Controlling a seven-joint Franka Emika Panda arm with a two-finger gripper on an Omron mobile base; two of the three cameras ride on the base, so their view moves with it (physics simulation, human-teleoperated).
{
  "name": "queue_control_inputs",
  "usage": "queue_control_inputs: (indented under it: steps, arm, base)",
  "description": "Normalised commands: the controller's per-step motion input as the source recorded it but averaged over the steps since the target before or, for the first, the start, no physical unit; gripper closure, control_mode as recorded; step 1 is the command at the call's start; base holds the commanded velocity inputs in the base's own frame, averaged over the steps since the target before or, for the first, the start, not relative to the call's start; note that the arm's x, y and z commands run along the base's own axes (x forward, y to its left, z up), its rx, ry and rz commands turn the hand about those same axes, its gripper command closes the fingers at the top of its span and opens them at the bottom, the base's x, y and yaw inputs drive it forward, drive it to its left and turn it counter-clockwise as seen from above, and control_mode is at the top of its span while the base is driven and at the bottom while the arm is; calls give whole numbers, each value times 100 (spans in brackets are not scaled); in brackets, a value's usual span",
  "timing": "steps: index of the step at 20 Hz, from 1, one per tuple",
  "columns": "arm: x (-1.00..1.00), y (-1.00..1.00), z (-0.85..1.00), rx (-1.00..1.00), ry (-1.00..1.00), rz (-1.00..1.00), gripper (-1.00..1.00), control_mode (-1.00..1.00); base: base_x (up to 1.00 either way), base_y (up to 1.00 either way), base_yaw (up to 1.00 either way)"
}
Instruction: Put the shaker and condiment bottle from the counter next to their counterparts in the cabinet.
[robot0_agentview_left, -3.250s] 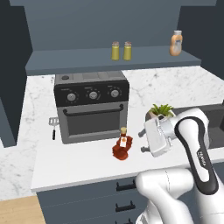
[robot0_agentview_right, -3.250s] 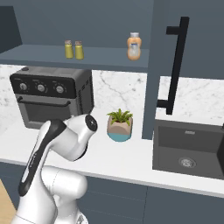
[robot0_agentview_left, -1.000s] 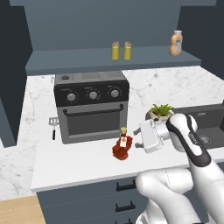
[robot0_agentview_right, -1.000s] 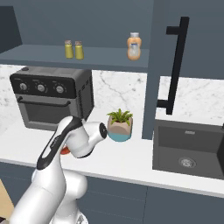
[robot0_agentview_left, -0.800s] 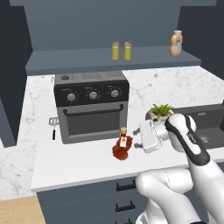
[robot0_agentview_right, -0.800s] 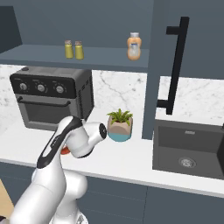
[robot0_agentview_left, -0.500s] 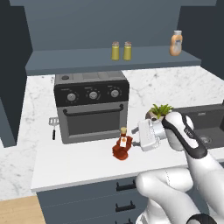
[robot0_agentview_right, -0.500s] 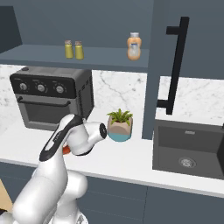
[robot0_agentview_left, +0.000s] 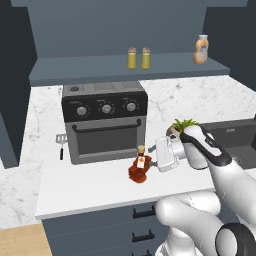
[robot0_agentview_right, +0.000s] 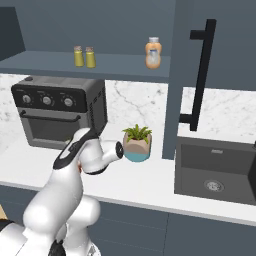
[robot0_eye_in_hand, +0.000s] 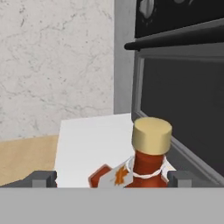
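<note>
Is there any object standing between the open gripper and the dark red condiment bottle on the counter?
Nothing visible does. The gripper is open and level with the condiment bottle, whose tan cap rises between the two fingertips in the hand view. The toaster oven stands behind the bottle, not between.

Dark red-brown ridged condiment bottle w/ tan cap (robot0_eye_in_hand: 148, 153): body cut off at bottom of hand view; in right base view hidden behind the arm. Black toaster oven (robot0_eye_in_hand: 183, 87) cropped at top & right edges. Small white label (robot0_eye_in_hand: 111, 177): print too blurred to read.
</note>
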Motion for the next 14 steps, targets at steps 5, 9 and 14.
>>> queue_control_inputs:
  steps: [5,9,14]
  arm:
    - [3,4,-19,0,0,2,-100,-100]
    - [13,6,-15,0,0,6,-100,-100]
    - [24,9,-5,0,0,4,-100,-100]
  base:
    - [0,0,0]
    - [0,0,0]
    - [0,0,0]
